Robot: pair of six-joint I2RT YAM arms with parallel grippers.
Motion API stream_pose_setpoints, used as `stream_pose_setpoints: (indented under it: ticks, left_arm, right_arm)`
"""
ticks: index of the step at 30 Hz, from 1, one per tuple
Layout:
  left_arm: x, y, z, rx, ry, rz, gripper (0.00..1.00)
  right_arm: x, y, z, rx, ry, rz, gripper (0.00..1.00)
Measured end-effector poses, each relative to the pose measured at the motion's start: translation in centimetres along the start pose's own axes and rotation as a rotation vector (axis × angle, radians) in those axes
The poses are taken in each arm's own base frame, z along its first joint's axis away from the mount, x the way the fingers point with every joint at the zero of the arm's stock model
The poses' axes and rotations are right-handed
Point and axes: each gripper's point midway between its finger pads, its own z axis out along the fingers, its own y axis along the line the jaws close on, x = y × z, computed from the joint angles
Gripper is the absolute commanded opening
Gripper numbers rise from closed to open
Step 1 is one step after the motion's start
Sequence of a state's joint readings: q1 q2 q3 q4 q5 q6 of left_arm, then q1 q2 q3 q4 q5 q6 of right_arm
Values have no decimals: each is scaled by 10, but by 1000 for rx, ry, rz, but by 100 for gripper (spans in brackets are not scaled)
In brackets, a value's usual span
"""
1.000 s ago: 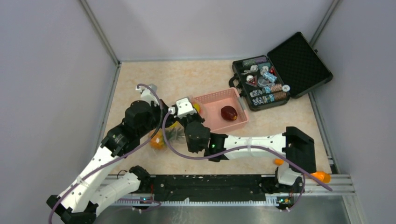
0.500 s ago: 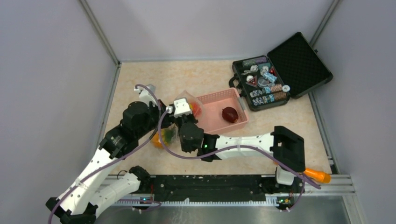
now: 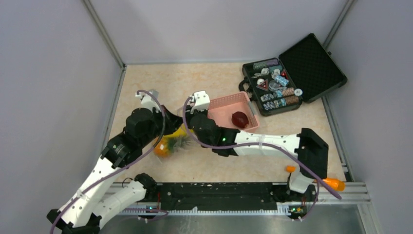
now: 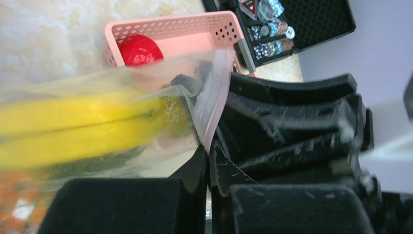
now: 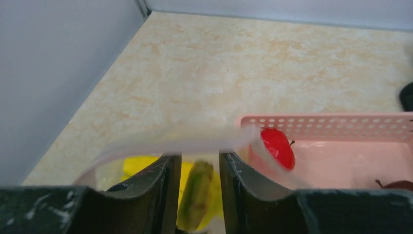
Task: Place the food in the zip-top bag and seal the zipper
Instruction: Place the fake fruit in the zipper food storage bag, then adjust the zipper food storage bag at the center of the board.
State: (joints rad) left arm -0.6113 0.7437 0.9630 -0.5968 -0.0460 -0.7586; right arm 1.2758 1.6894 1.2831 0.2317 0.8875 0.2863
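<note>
**Desk:** Where does the food stand?

**Photographer:** Banana bunch (image 4: 73, 126) and pineapple (image 3: 164, 147) lie inside the zip-top bag (image 4: 146, 158), centre-left of the overhead frame, between the two wrists. The red fruit (image 5: 276, 146) and the dark maroon fruit (image 3: 239, 119) sit in the pink basket (image 5: 336, 120) on the desk (image 3: 204, 83), just right of the bag.

**Desk:** And the jaws?

**Photographer:** The left jaws are pinched together on the zipper (image 4: 214, 105) at the bag's mouth, low centre of the left wrist frame. The right jaws stand a narrow gap apart. The pink strip runs across their tips, and nothing shows clamped between them.

**Desk:** What does the coming move turn on?

**Photographer:** The mouth edge, whose long axis crosses the right wrist frame from left to right and ends toward the basket. The red fruit sits just past that right end, in the basket's corner. The right arm is the nearer one, so it looks best placed to fetch the fruit while the left holds the mouth up.
</note>
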Motion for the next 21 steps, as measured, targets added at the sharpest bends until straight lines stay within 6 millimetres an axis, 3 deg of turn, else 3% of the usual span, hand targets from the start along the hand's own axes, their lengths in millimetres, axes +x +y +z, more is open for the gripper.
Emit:
stream_pose_setpoints:
  ticks: [1,2,9,13,17,21]
  left_arm:
    - [-2,-1,-2,5,-11,-3,0]
    - [-5,-2,-4,8,-25,-4,0]
    - [-15,-4,-11,15,-81,-14,0]
    - [-18,-3,-13,10,-94,-23,0]
    - [-28,3,-25,-15,-160,-18,0]
    - [-41,9,-39,-57,-210,-6,0]
  right_arm:
    - [-2,-1,1,-28,15,33,50]
    - [-4,-2,2,-46,21,56,54]
    - [-33,-8,-11,-225,64,170,55]
    - [-45,-10,-31,-302,59,202,54]
    - [-51,-28,-50,-315,46,216,57]
    - [-72,-52,-60,-295,18,225,61]
